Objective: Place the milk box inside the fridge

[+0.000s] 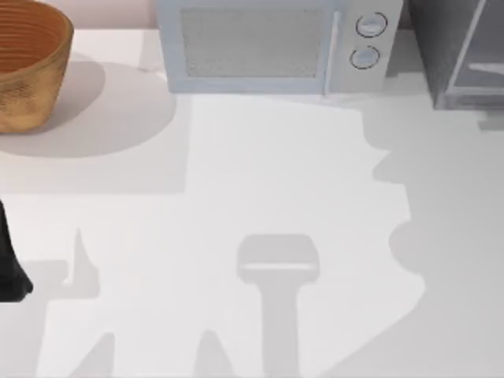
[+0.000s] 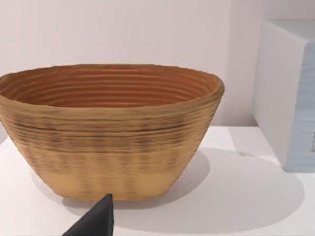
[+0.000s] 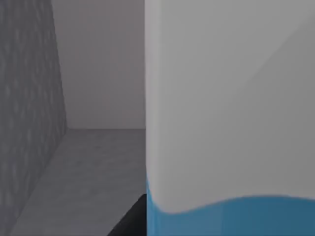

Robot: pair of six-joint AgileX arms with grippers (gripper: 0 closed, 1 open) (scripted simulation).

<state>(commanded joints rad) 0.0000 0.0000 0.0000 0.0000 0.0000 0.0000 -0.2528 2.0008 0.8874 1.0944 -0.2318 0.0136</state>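
Note:
The milk box [image 3: 231,113] looms close in the right wrist view, white above with a bright blue band below. It stands inside the fridge [image 3: 29,123], with the dark grey inner wall to one side and the grey floor beneath. One dark finger [image 3: 129,221] of my right gripper lies flush against the box's side. In the top view the fridge [image 1: 461,51] is the dark grey cabinet with a pale framed door at the back right corner. My left gripper [image 1: 14,276] is parked at the table's left edge.
A pale blue-grey microwave [image 1: 276,47] with two round dials stands at the back middle, next to the fridge. A woven brown basket [image 1: 27,67] sits at the back left and faces the left wrist camera as basket [image 2: 110,132]. Shadows fall across the white table [image 1: 260,181].

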